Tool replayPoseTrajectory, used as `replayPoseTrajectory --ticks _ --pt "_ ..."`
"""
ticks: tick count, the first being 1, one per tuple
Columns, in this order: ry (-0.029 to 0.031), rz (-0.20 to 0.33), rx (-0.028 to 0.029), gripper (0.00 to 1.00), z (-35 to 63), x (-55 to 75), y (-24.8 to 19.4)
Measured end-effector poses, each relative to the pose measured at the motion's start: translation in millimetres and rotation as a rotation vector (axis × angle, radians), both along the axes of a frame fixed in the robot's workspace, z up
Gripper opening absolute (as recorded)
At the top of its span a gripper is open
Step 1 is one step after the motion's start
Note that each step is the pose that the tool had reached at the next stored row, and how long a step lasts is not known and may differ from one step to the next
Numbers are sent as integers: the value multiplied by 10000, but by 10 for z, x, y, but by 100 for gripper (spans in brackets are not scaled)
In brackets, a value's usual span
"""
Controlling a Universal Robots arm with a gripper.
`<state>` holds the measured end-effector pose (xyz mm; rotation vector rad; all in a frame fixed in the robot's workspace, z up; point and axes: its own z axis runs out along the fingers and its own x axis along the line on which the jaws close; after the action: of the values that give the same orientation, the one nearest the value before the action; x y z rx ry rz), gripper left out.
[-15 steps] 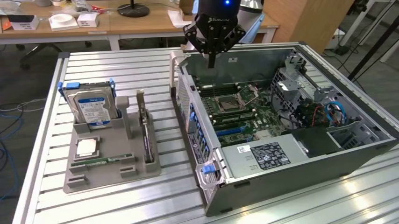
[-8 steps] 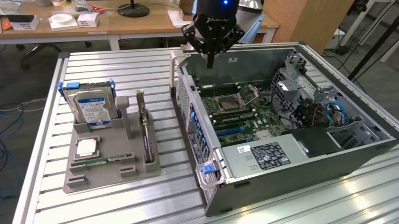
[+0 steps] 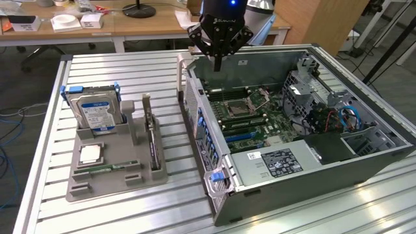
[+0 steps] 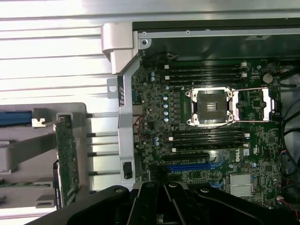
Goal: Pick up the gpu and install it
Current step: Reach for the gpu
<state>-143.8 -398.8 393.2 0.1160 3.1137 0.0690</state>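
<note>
The gpu [image 3: 154, 141] is a slim dark card with a silver bracket. It stands on edge in the grey holder tray [image 3: 149, 178], to the exterior view's left of the open computer case [image 3: 325, 161]. In the wrist view the gpu [image 4: 67, 159] shows its component-covered face beside the case wall. My gripper [image 3: 217, 66] hangs above the case's back corner, over the motherboard [image 3: 250, 117], well apart from the gpu. Its fingers [image 4: 159, 206] are shut together with nothing between them.
On the tray there is also a silver hard drive [image 3: 96, 112] in a blue frame, a processor chip [image 3: 89, 154] and a green memory stick [image 3: 107, 168]. The motherboard carries a CPU socket [image 4: 211, 105] and a blue slot [image 4: 187, 166]. A power supply [image 3: 279, 161] fills the case's front.
</note>
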Motion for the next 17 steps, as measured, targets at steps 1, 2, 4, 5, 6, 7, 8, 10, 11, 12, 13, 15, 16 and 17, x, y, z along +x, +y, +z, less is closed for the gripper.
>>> replayPoseTrajectory --ticks 1,2,4,5,6,7,8,10,11,12,13,15,16,17 --pt "0 0 -1 11 0 -4 0" --pt "0 0 0 11 0 -8 0" --pt "0 0 0 11 0 -16 0" --pt "0 0 0 11 0 -20 0" --pt "0 0 -1 11 0 -24 0" --pt "1 0 0 11 0 -28 0" --pt "0 0 -1 11 0 -32 0" --pt "0 0 0 11 0 -39 0" --pt "0 1 0 11 0 -43 0" --pt "0 1 0 11 0 -47 0" --pt "0 1 0 11 0 -50 0" --pt "1 0 -1 11 0 -57 0" --pt "0 0 -1 11 0 -61 0" --pt "0 0 0 11 0 -64 0"
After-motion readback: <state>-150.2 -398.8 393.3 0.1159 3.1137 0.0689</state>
